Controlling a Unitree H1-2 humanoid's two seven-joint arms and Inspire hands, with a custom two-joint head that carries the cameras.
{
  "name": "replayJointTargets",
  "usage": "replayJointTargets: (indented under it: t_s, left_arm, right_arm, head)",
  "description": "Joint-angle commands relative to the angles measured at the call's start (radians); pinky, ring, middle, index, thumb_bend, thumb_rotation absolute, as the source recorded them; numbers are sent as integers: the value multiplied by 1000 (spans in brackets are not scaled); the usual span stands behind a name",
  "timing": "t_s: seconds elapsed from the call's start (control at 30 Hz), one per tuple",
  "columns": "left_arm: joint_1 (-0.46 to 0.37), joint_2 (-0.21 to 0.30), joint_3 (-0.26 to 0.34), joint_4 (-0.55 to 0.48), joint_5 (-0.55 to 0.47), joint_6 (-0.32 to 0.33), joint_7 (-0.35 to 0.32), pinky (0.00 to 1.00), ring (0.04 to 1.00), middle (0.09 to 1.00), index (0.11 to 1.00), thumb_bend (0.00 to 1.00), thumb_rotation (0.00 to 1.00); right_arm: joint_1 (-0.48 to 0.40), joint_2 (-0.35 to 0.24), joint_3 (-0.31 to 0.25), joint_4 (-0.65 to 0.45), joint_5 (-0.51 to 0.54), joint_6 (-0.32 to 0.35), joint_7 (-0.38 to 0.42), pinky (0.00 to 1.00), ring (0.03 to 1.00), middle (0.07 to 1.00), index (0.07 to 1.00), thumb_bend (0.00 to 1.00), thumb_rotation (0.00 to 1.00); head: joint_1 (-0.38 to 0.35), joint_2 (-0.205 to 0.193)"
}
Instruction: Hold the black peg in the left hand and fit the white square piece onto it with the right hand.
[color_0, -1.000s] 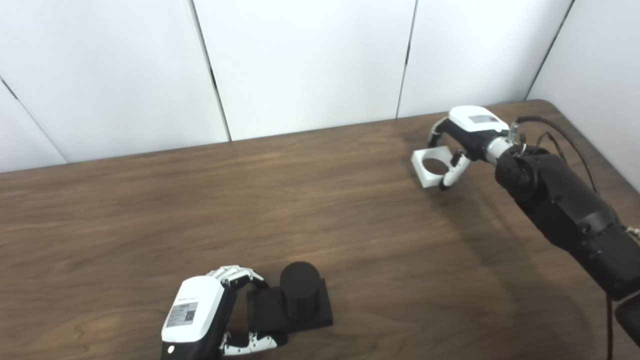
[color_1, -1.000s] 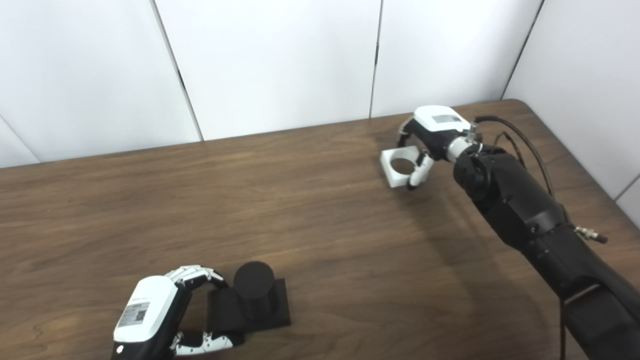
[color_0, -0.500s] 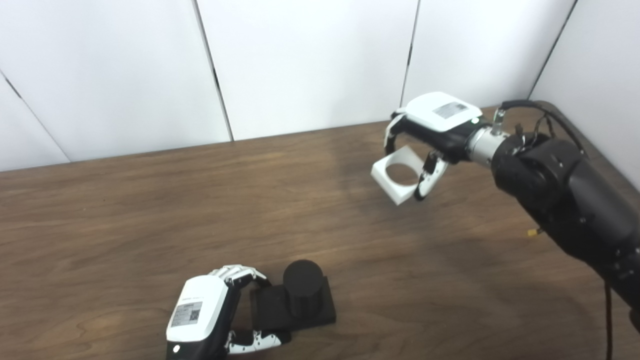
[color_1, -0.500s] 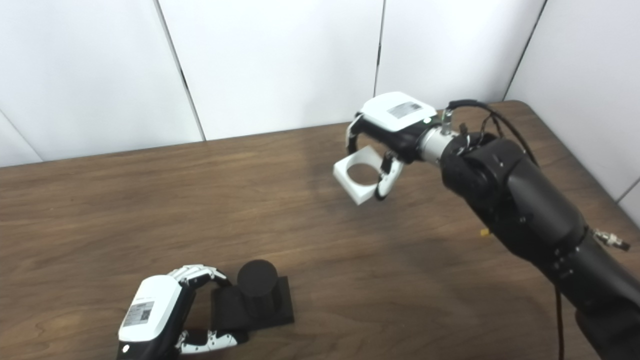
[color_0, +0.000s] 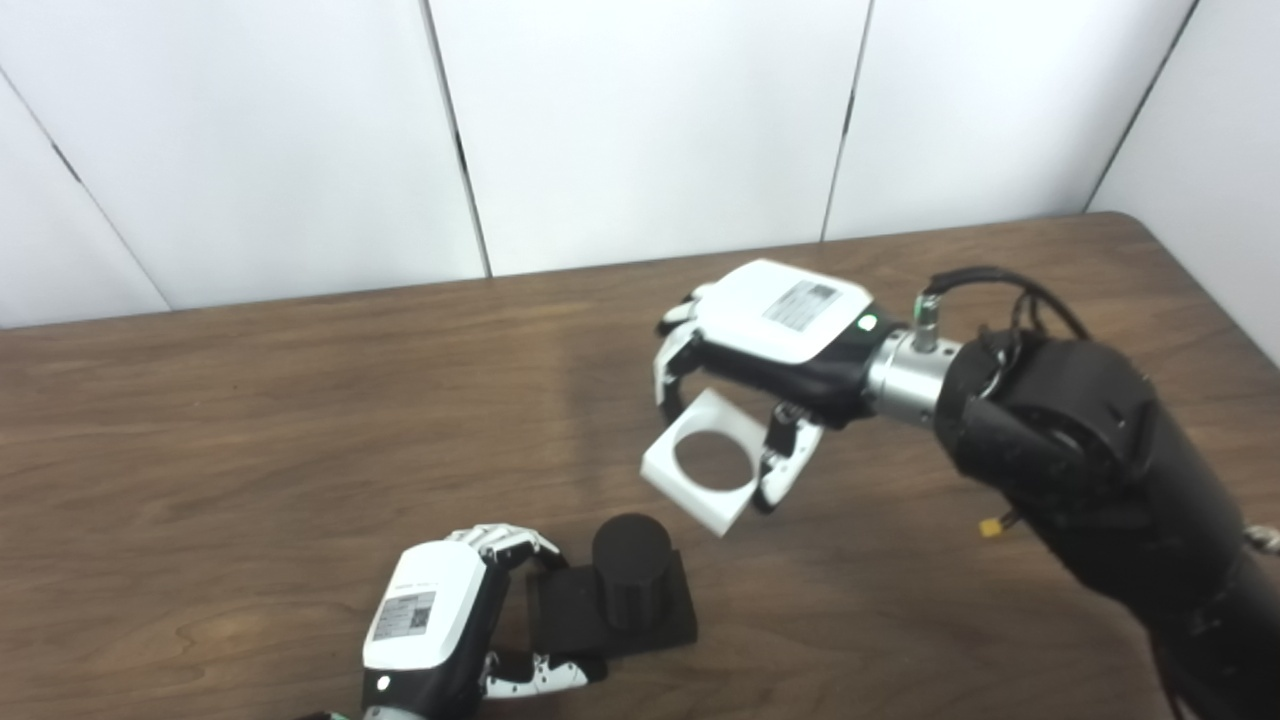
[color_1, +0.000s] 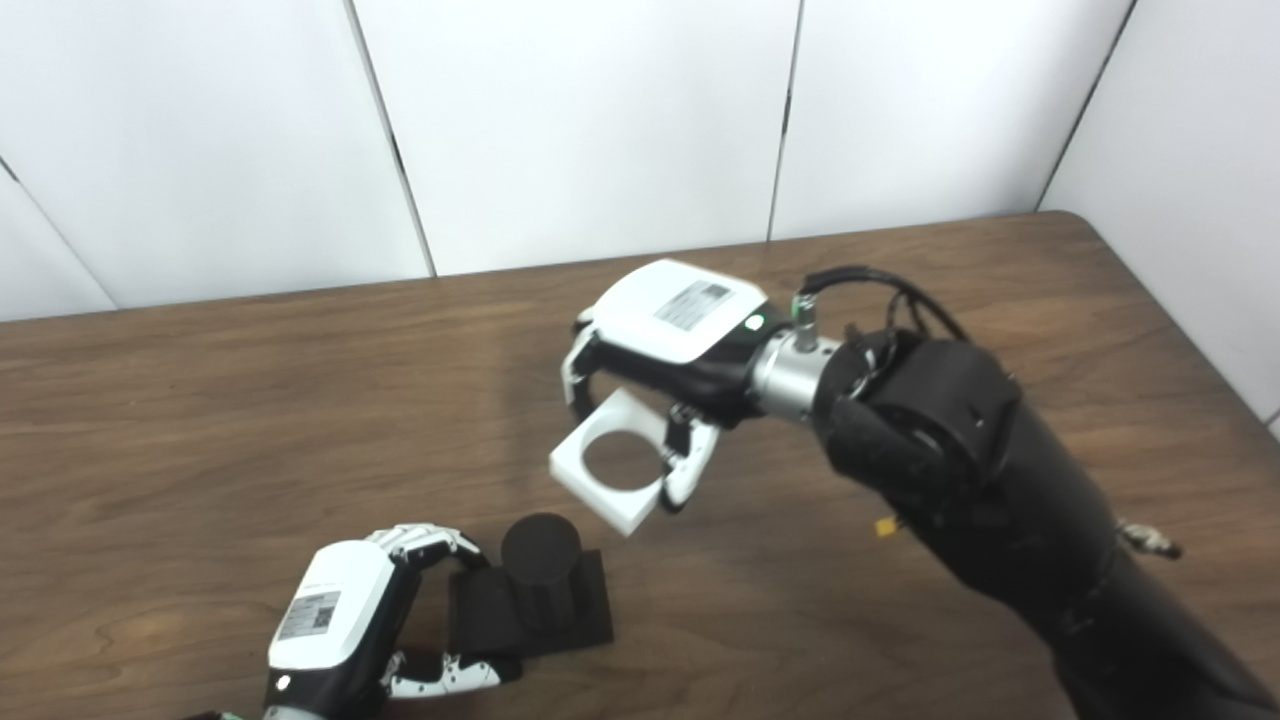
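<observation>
At lower left, the left hand (color_0: 430, 625) grips the base of the black peg (color_0: 628, 570) on the desk (color_0: 250, 420). The right hand (color_0: 770, 335) grasps the white square piece (color_0: 700, 460), lifted at frame centre, just above-right of the peg. Hand labels are unreadable.

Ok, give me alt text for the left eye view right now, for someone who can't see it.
The right hand holds the white square piece, tilted, in the air above and right of the black peg. The left hand grips the peg's square base on the wooden table.
</observation>
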Motion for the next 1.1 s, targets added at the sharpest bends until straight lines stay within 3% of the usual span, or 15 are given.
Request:
replayJointTargets:
  t_s: [0.0,0.4,1.07]
  left_arm:
    - [15,0,-31,21,6,6,-76,749,772,716,487,521,46]
    - [12,-8,-39,10,14,16,-85,741,772,713,486,521,47]
    - [11,-23,-51,-4,28,26,-94,754,771,711,486,521,47]
  right_arm:
    - [-40,13,-8,-33,-9,3,14,916,890,750,483,524,132]
    - [-6,102,23,-25,-49,-19,56,937,905,762,483,523,130]
    - [77,115,36,57,-45,-102,-36,906,894,751,483,523,131]
  head:
    - [0,1]
    - [10,15]
    - [27,27]
